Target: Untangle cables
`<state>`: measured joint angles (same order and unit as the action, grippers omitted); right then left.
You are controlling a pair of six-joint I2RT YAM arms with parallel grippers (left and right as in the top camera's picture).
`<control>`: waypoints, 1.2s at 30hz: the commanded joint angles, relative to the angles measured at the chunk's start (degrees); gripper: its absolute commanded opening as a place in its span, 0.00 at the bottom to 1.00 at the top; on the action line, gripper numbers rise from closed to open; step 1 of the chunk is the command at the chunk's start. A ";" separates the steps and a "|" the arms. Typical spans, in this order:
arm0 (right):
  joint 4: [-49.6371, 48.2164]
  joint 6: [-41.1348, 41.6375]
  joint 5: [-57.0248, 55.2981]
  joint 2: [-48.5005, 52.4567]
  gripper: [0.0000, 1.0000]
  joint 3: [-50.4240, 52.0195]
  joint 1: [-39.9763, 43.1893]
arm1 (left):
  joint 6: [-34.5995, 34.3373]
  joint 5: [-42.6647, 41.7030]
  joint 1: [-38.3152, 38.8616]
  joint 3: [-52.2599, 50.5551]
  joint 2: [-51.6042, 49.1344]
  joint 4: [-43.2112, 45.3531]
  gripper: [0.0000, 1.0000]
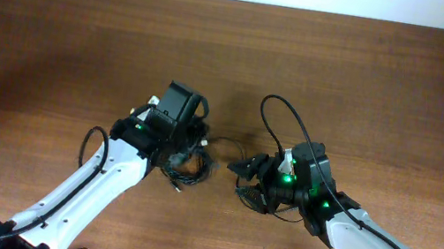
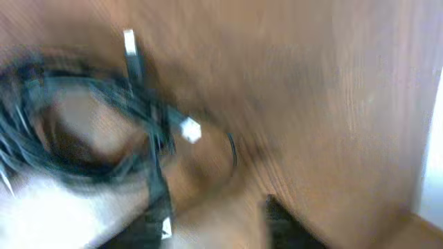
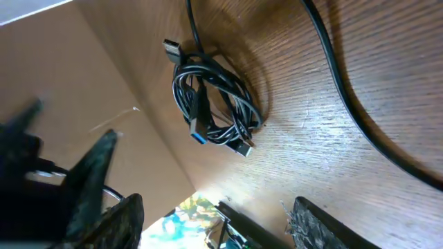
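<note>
The cables, a light, limp coil at the middle of the table, look best seized by a stiff plug end; left gripper and right gripper both spread open.

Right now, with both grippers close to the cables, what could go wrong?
1. The cables lie in one tight coil, so pulling a single plug may tighten the tangle rather than free it.
2. A loose strand of the cables curves beside the coil; the right gripper might catch it by mistake.
3. The left wrist view is blurred, so aiming there seems unreliable.
</note>
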<state>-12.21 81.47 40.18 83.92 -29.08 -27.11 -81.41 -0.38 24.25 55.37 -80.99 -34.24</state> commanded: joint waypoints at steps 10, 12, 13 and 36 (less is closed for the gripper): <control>0.09 -11.19 -4.28 0.35 0.73 0.13 -0.37 | 71.82 7.26 -3.52 0.70 0.20 -4.04 0.82; 0.09 -11.21 -4.70 0.35 0.73 0.13 -0.37 | 81.92 2.56 -3.54 0.55 -0.63 -4.26 0.73; 0.11 -11.21 -4.70 0.35 0.73 0.13 -0.37 | 83.69 3.08 -3.54 0.31 -1.27 -4.07 0.56; 6.08 -13.81 -7.87 0.35 0.73 0.13 -0.37 | 67.45 2.45 -3.80 -0.98 -15.82 0.28 0.00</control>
<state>-6.15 69.49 33.56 83.96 -29.08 -27.11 -3.07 2.94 20.82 53.78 -96.99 -34.06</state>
